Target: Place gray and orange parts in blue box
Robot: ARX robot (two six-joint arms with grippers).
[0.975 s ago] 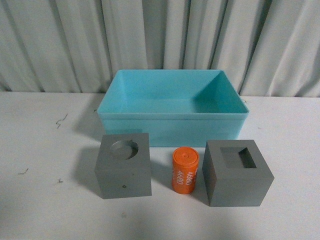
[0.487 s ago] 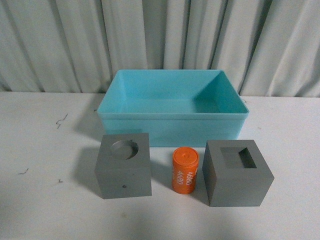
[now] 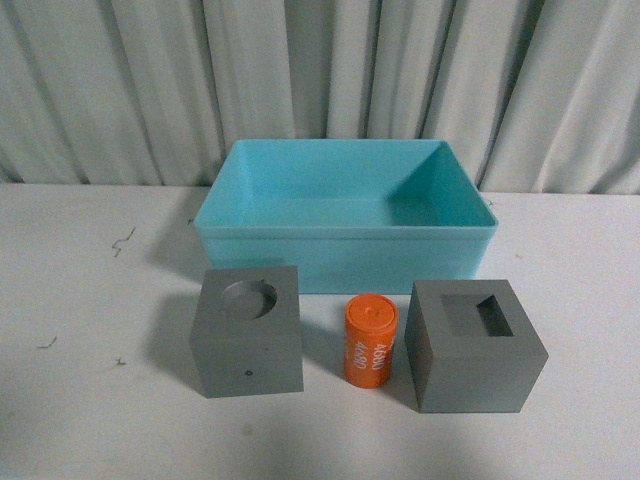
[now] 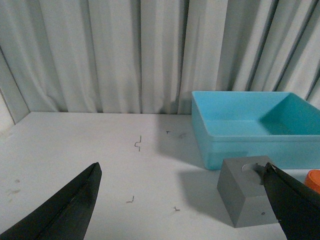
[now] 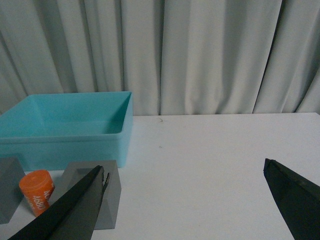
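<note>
In the front view the blue box point(image 3: 345, 255) stands empty at the table's back. In front of it stand the gray cube with a round recess point(image 3: 247, 345) on the left, the orange cylinder printed "4680" point(image 3: 369, 340) in the middle, and the gray cube with a rectangular recess point(image 3: 475, 360) on the right. Neither arm shows in the front view. My left gripper point(image 4: 182, 200) is open and empty, left of the round-recess cube point(image 4: 245, 197). My right gripper point(image 5: 185, 192) is open and empty, right of the rectangular-recess cube point(image 5: 107, 200).
The white table point(image 3: 90, 300) carries small dark scuff marks point(image 4: 138, 144) on its left side. A pale pleated curtain point(image 3: 320, 70) hangs close behind the box. The box point(image 5: 65, 130) and cylinder point(image 5: 37, 191) also show in the right wrist view.
</note>
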